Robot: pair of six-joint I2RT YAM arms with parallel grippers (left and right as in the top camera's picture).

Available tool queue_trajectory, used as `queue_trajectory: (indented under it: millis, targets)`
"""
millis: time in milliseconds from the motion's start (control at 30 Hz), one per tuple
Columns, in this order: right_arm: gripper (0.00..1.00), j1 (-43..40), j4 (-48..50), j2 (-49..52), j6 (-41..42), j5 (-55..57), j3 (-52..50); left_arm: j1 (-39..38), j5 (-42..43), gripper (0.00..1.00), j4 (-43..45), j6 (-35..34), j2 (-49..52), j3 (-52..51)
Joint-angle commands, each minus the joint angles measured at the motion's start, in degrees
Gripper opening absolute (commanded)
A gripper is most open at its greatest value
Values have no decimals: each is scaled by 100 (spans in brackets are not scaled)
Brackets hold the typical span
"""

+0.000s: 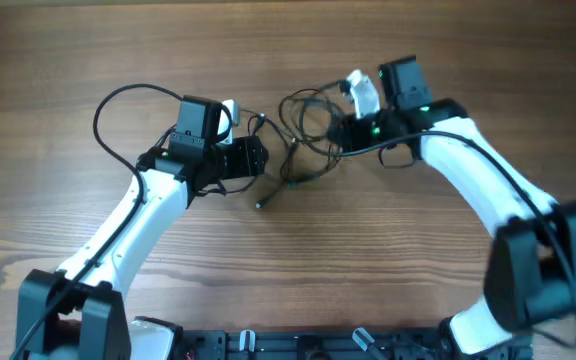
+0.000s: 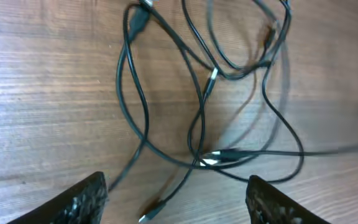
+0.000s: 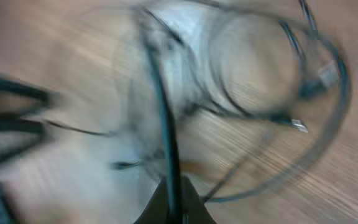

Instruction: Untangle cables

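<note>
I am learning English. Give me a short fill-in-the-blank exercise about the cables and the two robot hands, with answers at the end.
1. The black cables lie on a ___ table.
2. The left hand is ___ and holds nothing.
3. The right hand is shut on a thin black ___.
4. Seen from above, the cables lie ___ both hands.
Answers: wooden; open; cable; between.

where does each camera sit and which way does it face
overhead: above the table, looking straight down; the left arm and right arm show, the cables between them.
left wrist: on the left arm, looking down at the cables on the wood; the left gripper shows two open fingertips at the bottom.
right wrist: on the right arm, blurred, looking past the right gripper, shut on a cable, to the loops.
shared: all three see the same tangle.
</note>
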Motion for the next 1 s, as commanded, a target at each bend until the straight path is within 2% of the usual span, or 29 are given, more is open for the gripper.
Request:
queue_trajectory:
  millis: [0,100,233,533,667,800,967]
  targets:
    - [4,7,341,-1388,400,-1362,1040,-26,-164,73,223,52,103,-9]
    - [4,7,1132,-2122,772,-1346,1478,-26,-164,74,297,52,103,-9]
    - [4,7,2295,-2848,1196,-1325,1532,-26,-164,74,299,52,103,-9]
    - [4,7,2426,-3027,1187,-667,1530,-26,-66,75,286,33,103,-9]
    - [4,7,2391,-3021,1191,-634,1521,-26,953,86,520,63,103,-9]
    - [4,9,2267,-2983,1241,-511,1519,-105,2345,90,1167,356,103,-9]
    - [4,9,2955,-2983,1349,-1241,1519,-509,2518,90,2267,356,103,-9]
